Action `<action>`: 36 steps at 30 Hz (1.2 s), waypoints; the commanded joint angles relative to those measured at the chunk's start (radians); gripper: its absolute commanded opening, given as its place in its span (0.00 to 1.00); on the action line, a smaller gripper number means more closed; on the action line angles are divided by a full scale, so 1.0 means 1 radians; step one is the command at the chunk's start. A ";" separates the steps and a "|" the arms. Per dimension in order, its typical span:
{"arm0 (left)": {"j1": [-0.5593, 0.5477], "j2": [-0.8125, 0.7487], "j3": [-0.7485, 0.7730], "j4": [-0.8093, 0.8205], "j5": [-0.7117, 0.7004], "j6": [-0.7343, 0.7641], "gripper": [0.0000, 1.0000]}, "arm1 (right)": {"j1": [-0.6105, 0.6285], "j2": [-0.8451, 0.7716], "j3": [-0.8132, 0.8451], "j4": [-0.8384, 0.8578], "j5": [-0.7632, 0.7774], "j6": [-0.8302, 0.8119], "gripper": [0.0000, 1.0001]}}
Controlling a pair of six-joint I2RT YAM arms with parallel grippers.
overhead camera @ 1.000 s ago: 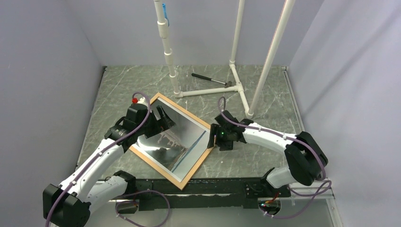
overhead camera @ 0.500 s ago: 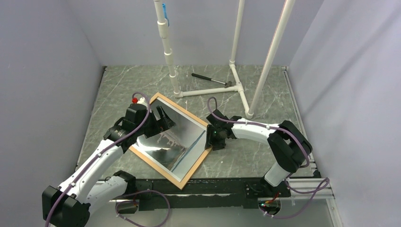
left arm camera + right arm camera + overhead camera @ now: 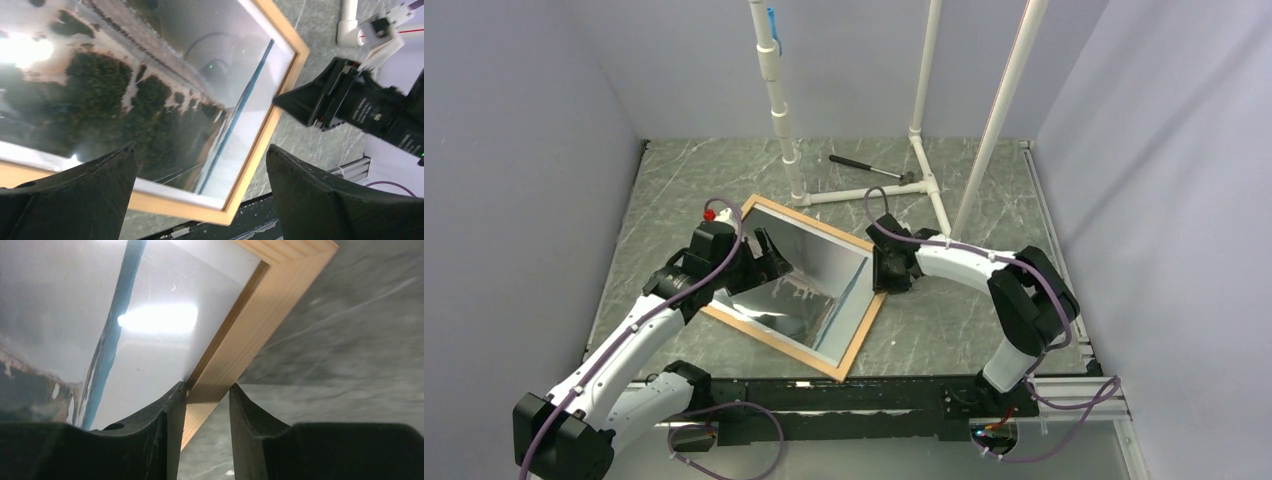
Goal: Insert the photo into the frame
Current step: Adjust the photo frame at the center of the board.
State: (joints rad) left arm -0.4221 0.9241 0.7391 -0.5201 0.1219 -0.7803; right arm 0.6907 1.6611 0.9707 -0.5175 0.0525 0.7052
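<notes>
On the counter (image 3: 954,330), mid view: thin light-wood rectangular picture frame (image 3: 858,340), lying flat and turned diagonal, one corner pointing to the back wall. Counter is grey-green marbled stone-look.
Photo (image 3: 799,290): large glossy rectangular print w/ grey-blue image, dark brown patch, blue stripe, white border. Face up inside the frame's borders. In the rt wrist view its white edge meets the rail's inner lip. Fully seated or not: can't tell.
Right claw (image 3: 207,390): at the frame's right corner, narrow, one finger each side of the wood rail, pinching it. The inner finger sits over the photo's white border.
Left claw (image 3: 772,262): wide, nothing between the fingers. Hangs over the photo's left part, near the frame's upper-left rail. Contact w/ the print: none.
Back of counter, upper centre: white plastic pipe stand (image 3: 922,90). A black-handled hammer (image 3: 869,168) lies just beside its base bar, well apart from the frame.
</notes>
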 commanded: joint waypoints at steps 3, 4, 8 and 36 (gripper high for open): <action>0.005 -0.002 0.039 -0.044 -0.053 0.040 0.99 | -0.120 0.048 0.072 -0.101 0.250 -0.240 0.03; 0.005 0.001 0.042 -0.055 -0.064 0.046 0.99 | -0.139 0.053 0.083 -0.107 0.259 -0.254 0.04; 0.005 0.010 0.063 -0.135 -0.133 0.068 0.99 | -0.217 0.059 0.120 -0.124 0.258 -0.266 0.23; 0.005 0.038 0.055 -0.178 -0.209 0.094 0.99 | -0.147 -0.128 -0.150 -0.034 -0.088 -0.161 0.34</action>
State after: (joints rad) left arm -0.4221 0.9661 0.7700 -0.7013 -0.0734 -0.7067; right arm 0.5243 1.5108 0.8154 -0.5526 -0.0463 0.5446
